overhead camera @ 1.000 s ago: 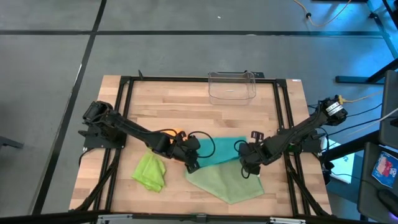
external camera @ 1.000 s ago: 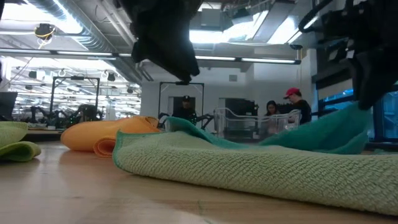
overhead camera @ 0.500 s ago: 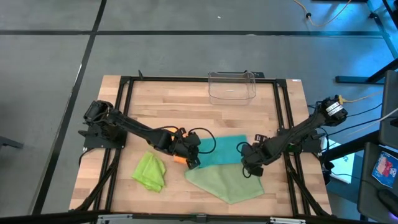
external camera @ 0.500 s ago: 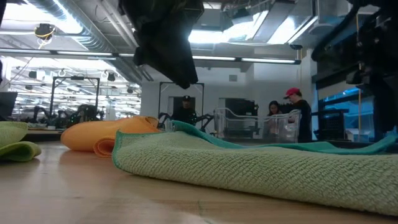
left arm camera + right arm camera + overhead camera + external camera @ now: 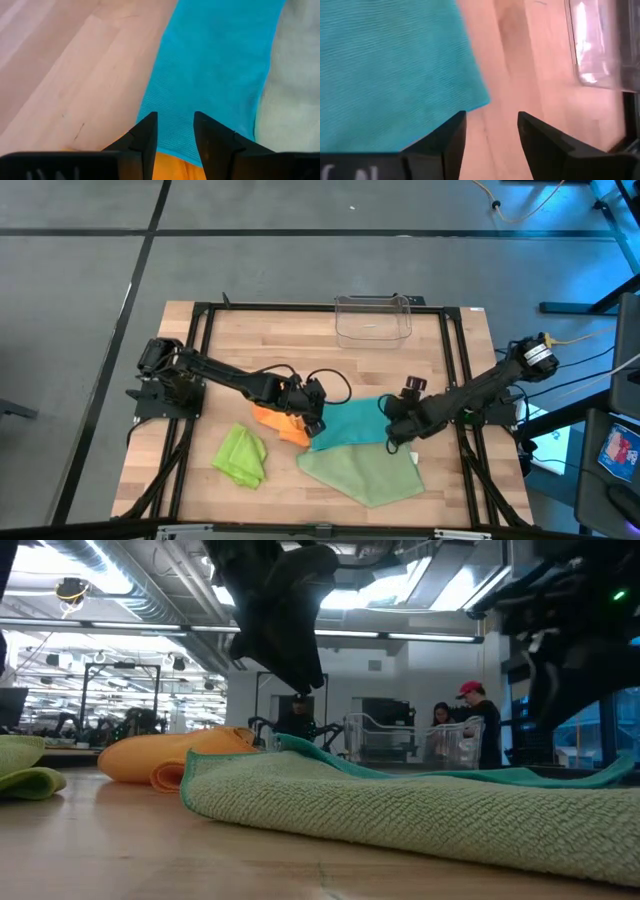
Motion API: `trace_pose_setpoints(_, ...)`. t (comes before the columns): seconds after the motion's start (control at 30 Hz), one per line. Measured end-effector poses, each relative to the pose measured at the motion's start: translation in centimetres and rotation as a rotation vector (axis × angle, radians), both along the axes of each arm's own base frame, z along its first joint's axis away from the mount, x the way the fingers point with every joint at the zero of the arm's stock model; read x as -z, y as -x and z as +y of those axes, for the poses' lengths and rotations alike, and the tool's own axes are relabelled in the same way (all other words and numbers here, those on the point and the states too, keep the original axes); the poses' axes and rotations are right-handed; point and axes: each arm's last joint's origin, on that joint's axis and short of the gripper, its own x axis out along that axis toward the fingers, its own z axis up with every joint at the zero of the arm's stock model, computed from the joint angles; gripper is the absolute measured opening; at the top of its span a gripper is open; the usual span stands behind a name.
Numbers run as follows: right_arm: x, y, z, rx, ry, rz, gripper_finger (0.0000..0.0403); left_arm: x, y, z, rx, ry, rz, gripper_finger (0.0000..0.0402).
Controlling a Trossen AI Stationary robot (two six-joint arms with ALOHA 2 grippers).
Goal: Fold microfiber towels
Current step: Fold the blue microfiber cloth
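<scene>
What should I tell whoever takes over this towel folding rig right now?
Left gripper: open, over the teal towel edge by the orange towel, holding nothing.
Right gripper: open, empty, above the teal towel's other end.
Teal lies flat, overlapping the sage green towel. Lime green towel sits bunched toward the left. Clear bin empty at the back.
Done: teal spread out.
Left: folding all four.

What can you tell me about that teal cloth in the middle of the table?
The teal towel is a soft, finely ribbed cloth lying spread flat on the wooden table. Its near edge overlaps the larger sage green towel, and one end lies over the orange towel. Both robot hands sit above its ends, neither gripping it.
</scene>
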Motion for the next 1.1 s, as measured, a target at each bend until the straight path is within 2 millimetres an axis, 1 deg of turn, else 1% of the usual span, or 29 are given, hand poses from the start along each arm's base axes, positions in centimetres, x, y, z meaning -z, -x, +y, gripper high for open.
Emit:
trace_pose_setpoints(0.1, 1.3, -0.6, -1.3, 0.003, -0.078, -0.005, 0.0181, 0.9, -0.2, 0.3, 0.016, 0.016, 0.012, 0.0118)
trace_pose_setpoints(0.2, 2.3, -1.2, -2.4, -0.043, -0.112, -0.018, 0.0181, 2.2, 0.3, 0.8, 0.016, 0.028, 0.057, 0.0118)
trace_pose_setpoints(0.27, 2.5, -1.6, -3.2, -0.05, -0.121, -0.025, 0.0181, 3.2, 0.3, 1.2, 0.011, 0.045, 0.047, 0.0118)
trace_pose_setpoints(0.33, 2.7, -1.8, -4.1, -0.05, -0.141, -0.023, 0.0181, 4.3, 0.9, 1.6, 0.0, 0.042, 0.091, 0.0118)
trace_pose_setpoints(0.43, 3.1, -2.1, -5.4, -0.047, -0.177, -0.021, 0.0181, 5.0, 1.1, 2.4, -0.027, 0.041, 0.081, 0.0118)
trace_pose_setpoints(0.5, 3.7, -2.2, -6.2, -0.042, -0.197, -0.039, 0.0181, 5.5, 1.5, 3.1, -0.052, 0.029, 0.11, 0.0118)
trace_pose_setpoints(0.6, 4.6, -1.8, -7.4, -0.017, -0.188, -0.052, 0.0181, 5.7, 1.5, 3.8, -0.077, 0.022, 0.107, 0.0118)
trace_pose_setpoints(0.7, 5.1, -1.3, -8.5, 0.029, -0.144, -0.04, 0.0181, 6.2, 1.9, 4.5, -0.092, 0.018, 0.134, 0.0118)
trace_pose_setpoints(0.87, 5.4, -1.0, -9.5, 0.068, -0.134, -0.04, 0.0181, 6.1, 1.9, 5.3, -0.12, -0.008, 0.131, 0.0118)
trace_pose_setpoints(0.97, 5.4, -1.0, -9.8, 0.076, -0.138, -0.039, 0.0181, 5.3, 1.3, 5.4, -0.105, -0.014, 0.103, 0.0118)
trace_pose_setpoints(1.1, 5.4, -1.0, -9.8, 0.077, -0.142, -0.041, 0.0181, 4.2, 0.4, 4.9, -0.069, -0.017, 0.049, 0.0118)
